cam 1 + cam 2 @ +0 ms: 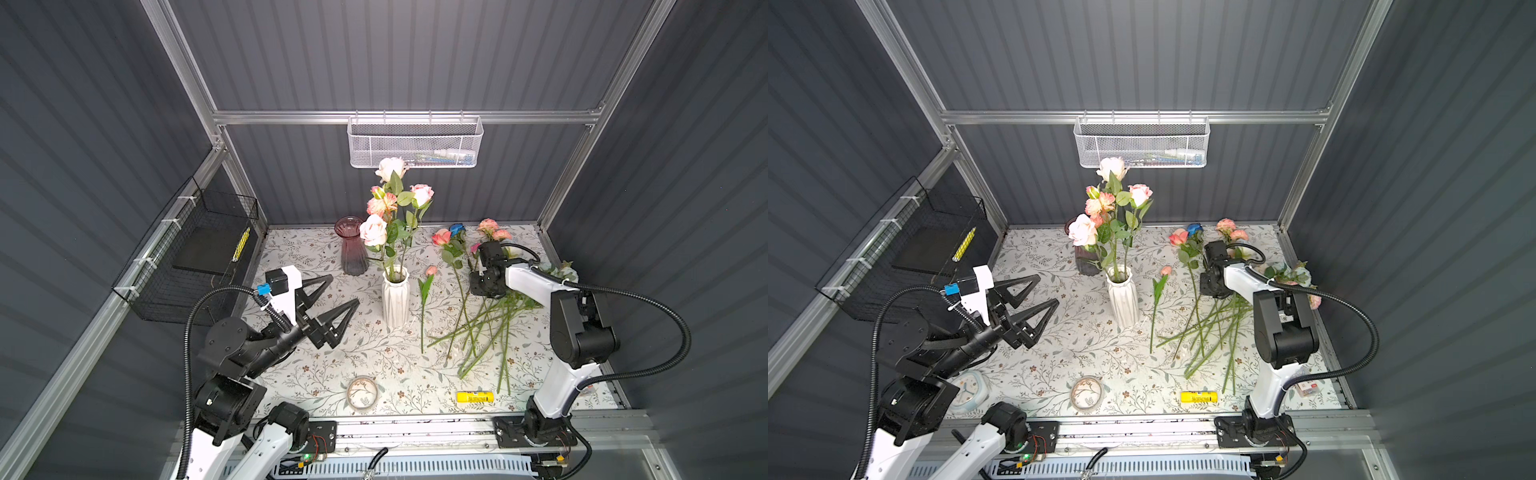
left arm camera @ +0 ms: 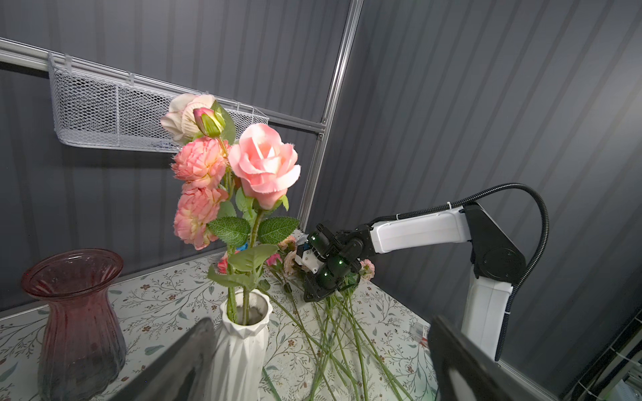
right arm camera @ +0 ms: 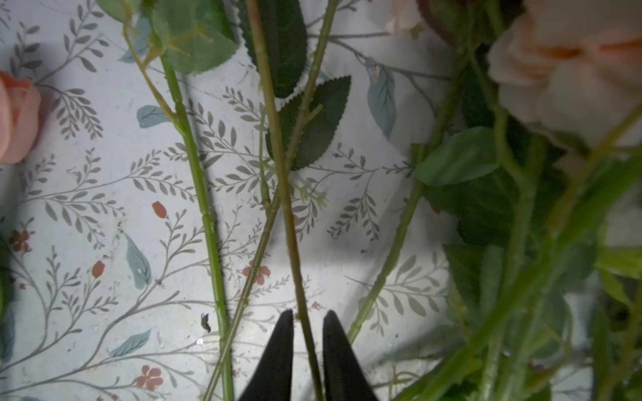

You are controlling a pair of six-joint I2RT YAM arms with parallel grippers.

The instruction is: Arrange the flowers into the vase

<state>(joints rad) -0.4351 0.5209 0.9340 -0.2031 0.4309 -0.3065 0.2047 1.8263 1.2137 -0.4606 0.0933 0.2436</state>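
Note:
The white ribbed vase (image 1: 395, 301) (image 1: 1123, 299) (image 2: 243, 350) stands mid-table and holds several pink and cream flowers (image 1: 388, 208) (image 2: 264, 163) upright. Loose flowers (image 1: 486, 328) (image 1: 1208, 332) lie heaped on the right, heads toward the back wall. A single pink bud (image 1: 424, 291) lies between heap and vase. My left gripper (image 1: 345, 289) (image 1: 1047, 288) (image 2: 321, 319) hovers wide open just left of the vase, holding nothing. My right gripper (image 3: 307, 316) (image 2: 314, 295) points down into the heap, its fingers slightly open around one thin brownish stem (image 3: 290, 225). Both top views hide its tips under the wrist.
A dark red glass vase (image 1: 352, 245) (image 2: 76, 312) stands behind and left of the white one. Near the front edge lie a tape roll (image 1: 361, 395), a yellow tube (image 1: 473, 397) and a small clock (image 1: 967, 390). A mesh basket (image 1: 415, 143) hangs on the back rail, a black wire basket (image 1: 195, 257) on the left wall.

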